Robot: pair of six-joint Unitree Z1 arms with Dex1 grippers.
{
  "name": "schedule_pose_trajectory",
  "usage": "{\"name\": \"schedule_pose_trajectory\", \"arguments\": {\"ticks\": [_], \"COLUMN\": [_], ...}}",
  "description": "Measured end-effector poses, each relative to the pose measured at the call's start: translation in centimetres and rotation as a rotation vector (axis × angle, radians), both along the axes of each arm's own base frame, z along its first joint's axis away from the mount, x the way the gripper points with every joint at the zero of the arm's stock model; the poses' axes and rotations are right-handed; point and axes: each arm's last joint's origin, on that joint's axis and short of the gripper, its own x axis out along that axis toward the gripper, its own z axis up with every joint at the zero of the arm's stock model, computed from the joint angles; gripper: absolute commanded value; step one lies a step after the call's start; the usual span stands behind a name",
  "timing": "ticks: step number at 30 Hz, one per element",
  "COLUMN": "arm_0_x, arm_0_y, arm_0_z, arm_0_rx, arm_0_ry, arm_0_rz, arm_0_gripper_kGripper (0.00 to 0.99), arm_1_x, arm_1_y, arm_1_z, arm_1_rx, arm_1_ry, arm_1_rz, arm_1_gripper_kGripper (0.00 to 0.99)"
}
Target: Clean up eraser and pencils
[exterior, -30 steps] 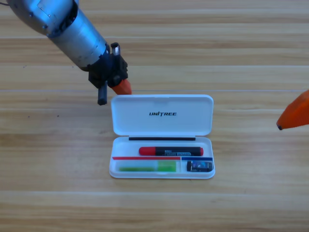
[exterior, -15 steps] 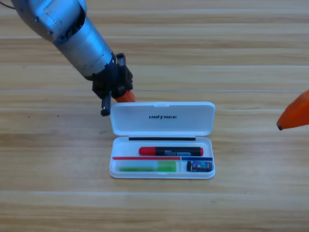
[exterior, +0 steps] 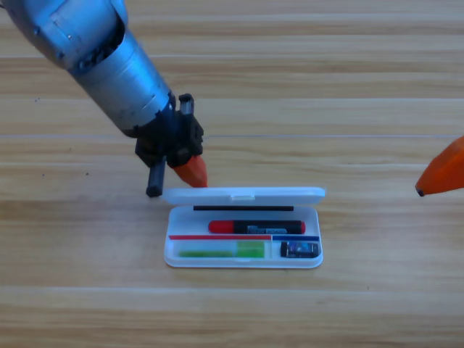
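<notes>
Table (exterior: 377,304) of pale wooden planks fills my whole screen. Next in size, I see the grey left arm (exterior: 94,51) entering from eleven o'clock and slanting toward the centre; its black left gripper (exterior: 190,172) with orange jaws sits at the back left corner of the lid, its orange tip touching the rim there, and I cannot tell whether the jaws are spread or pressed together. I find the white plastic case (exterior: 243,263) just below the centre, its lid (exterior: 243,194) raised so I see it nearly edge-on. Inside, the black-barrelled pencil with red cap (exterior: 257,227) lies along the back compartment, the bright green pencil (exterior: 222,251) in the front left compartment, and the small dark blue-and-black eraser (exterior: 299,249) in the front right one. At three o'clock the right gripper (exterior: 442,170) waits, only one orange jaw in view.
</notes>
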Motion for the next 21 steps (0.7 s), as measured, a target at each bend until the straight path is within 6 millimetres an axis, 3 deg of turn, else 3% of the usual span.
{"name": "schedule_pose_trajectory", "arguments": {"ticks": [21], "arm_0_x": [-3.2], "arm_0_y": [-0.4], "arm_0_z": [-1.9], "arm_0_rx": [0.024], "arm_0_ry": [0.045], "arm_0_rz": [-0.032], "arm_0_gripper_kGripper": [0.0], "arm_1_x": [0.0], "arm_1_y": [0.0], "arm_1_z": [0.0], "arm_1_rx": [0.0], "arm_1_ry": [0.007], "arm_1_rz": [-0.002], "arm_1_gripper_kGripper": [0.974]}}
